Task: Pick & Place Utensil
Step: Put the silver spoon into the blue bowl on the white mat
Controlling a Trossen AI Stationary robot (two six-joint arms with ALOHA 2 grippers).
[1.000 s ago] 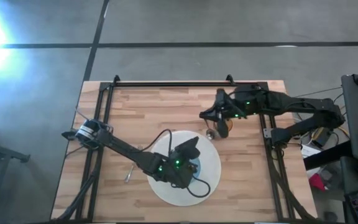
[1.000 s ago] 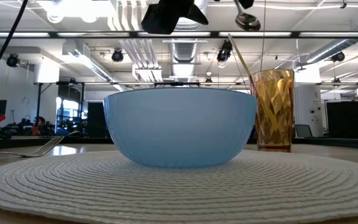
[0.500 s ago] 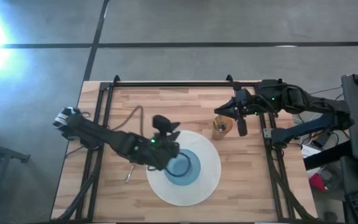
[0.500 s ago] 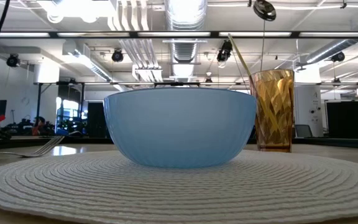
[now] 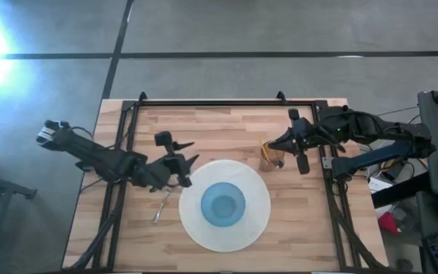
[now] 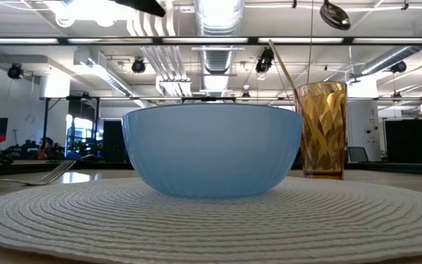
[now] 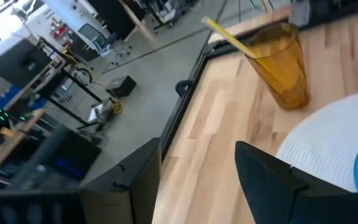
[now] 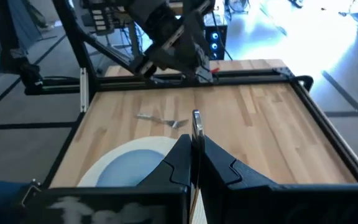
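Observation:
A blue bowl [image 5: 223, 204] [image 6: 212, 150] stands on a round white placemat [image 5: 257, 217]. An amber glass [image 5: 271, 155] [image 6: 321, 130] with a yellow straw [image 7: 229, 37] stands on the table just beyond the mat's far right. A fork [image 5: 160, 209] [image 8: 160, 119] lies flat on the wood left of the mat. My right gripper [image 5: 280, 145] is above the glass, shut on a metal spoon [image 6: 335, 14]. My left gripper [image 5: 178, 152] is open and empty, above the table left of the mat. My right gripper pinches the spoon's shaft between its two fingers [image 8: 178, 163]. One narrow end [image 8: 196, 118] sticks out past the fingertips. The fingers slant down toward the table's left. The spoon is lifted clear, and its bowl end [image 6: 335, 14] hangs above the glass's rim.
A black metal frame [image 5: 211, 101] runs along the table's far, left and right sides. Bare wood lies between the mat and the far rail. The room beyond shows ceiling ducts and desks.
My left gripper has drawn back from above the bowl toward the table's left and far side, almost out of the low view. My right gripper has carried the spoon toward the table's right edge and slightly up, from left of the glass to above it.

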